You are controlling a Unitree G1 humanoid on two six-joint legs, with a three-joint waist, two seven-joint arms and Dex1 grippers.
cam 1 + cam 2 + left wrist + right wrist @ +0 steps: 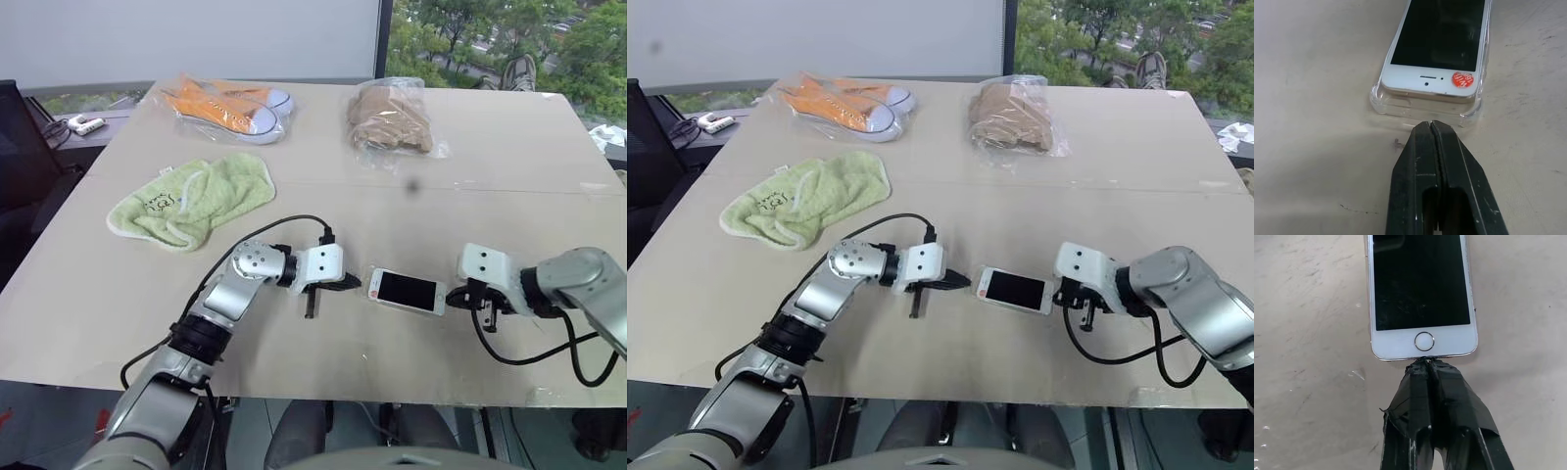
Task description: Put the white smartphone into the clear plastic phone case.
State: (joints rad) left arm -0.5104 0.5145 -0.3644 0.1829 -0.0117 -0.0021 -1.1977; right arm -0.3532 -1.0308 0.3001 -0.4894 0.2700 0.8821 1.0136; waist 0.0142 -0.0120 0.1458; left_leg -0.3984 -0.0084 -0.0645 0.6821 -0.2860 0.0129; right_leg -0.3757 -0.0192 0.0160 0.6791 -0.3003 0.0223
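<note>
The white smartphone (pixel 407 291) lies screen up near the table's front edge, between my two grippers. A red sticker marks its earpiece end. The clear plastic phone case (pixel 1382 102) wraps that earpiece end, its glossy rim showing around the corners. My left gripper (pixel 1432 126) is shut, its tip just short of the case's end (pixel 359 283). Shut as well, my right gripper (pixel 1424 363) touches the phone's home-button end (pixel 453 297). Whether the case reaches that end I cannot tell.
A green towel (pixel 191 201) lies at the left. Orange shoes in a clear bag (pixel 227 106) and a bagged brown cloth (pixel 392 122) sit at the back. Each arm trails a black cable (pixel 265 227) over the table.
</note>
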